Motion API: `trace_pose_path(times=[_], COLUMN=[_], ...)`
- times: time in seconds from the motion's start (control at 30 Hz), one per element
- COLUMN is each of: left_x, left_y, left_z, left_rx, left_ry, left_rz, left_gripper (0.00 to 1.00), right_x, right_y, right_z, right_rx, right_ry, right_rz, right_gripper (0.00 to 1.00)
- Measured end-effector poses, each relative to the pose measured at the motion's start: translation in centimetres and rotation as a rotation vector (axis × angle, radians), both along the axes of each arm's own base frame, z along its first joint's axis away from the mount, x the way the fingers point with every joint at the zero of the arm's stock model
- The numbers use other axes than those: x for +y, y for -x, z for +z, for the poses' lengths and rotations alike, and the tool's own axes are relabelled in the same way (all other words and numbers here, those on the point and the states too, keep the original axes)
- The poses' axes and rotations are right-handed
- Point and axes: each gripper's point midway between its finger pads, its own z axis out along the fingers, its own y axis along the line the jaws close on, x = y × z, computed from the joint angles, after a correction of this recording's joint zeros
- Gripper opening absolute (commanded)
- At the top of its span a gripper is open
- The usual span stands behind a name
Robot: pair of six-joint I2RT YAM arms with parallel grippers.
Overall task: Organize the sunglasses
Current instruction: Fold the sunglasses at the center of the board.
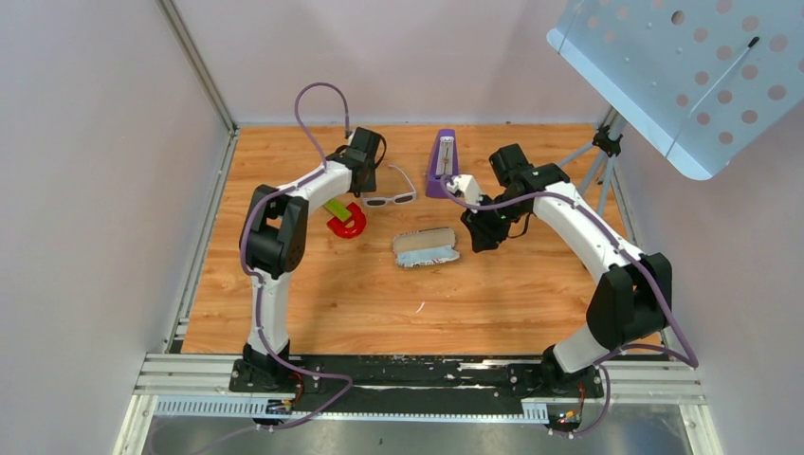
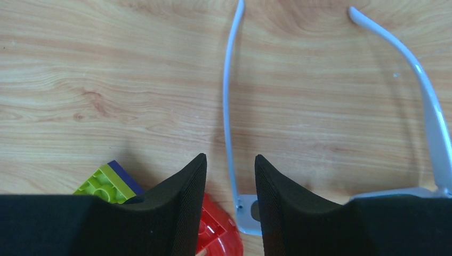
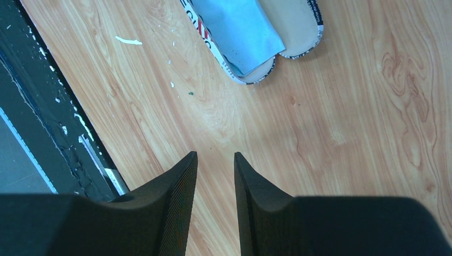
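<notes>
I log: left gripper [image 2: 230,157] nearer, jaws parted, empty, straddling one thin arm of slim white plastic dark-lensed sunglasses [image 1: 391,199]; front lies crosswise.

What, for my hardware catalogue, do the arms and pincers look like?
The left arm and right arm match: white tubular links, black joints, a purple cable looping along each. The left pincer and right pincer each have two black, tapered fingers with a finely textured surface.

We see a wood-grain tabletop [image 1: 379,303] boxed in by plain pale walls [image 1: 95,190], a slotted metal rail [image 1: 180,379] along its near edge, and a perforated grey panel [image 1: 654,71] on a tripod [image 1: 599,166] at the right.
</notes>
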Motion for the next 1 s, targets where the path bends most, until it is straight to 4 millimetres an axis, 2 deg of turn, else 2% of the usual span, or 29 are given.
trace_pose_path(times=[0.17, 0.37, 0.5, 0.63, 0.77, 0.87, 1.0], left_x=[1.1, 1.2, 1.1, 1.1, 1.1, 1.1, 1.1], left_y=[-0.4, -1.1, -1.3, -1.2, -1.2, -1.2, -0.8], left_z=[-0.4, -0.1, -0.3, -0.9, -1.4, -1.8, -1.8], left_rx=[0.003, -0.019, -0.016, -0.003, 0.006, 0.014, -0.004], left_ry=[0.006, 0.040, 0.059, 0.072, 0.079, 0.087, 0.106], left_rz=[0.037, 0.050, 0.041, 0.035, 0.031, 0.025, 0.022], left_gripper=[0.29, 0.17, 0.14, 0.17, 0.11, 0.00, 0.00], right_x=[0.4, 0.6, 0.6, 0.7, 0.7, 0.5, 0.0], right_y=[-0.2, -0.4, -0.5, -0.6, -0.5, -0.2, -0.1], right_z=[0.1, -0.2, -0.2, 0.2, 0.2, 0.3, 1.1], right_rx=[-0.004, 0.008, 0.012, 0.012, 0.023, 0.028, -0.004], right_ry=[-0.021, -0.024, -0.024, -0.028, -0.026, -0.018, -0.009], right_rz=[-0.002, -0.006, -0.011, -0.023, -0.032, -0.043, -0.049], right_gripper=[0.35, 0.35, 0.35, 0.35, 0.35, 0.35, 0.34])
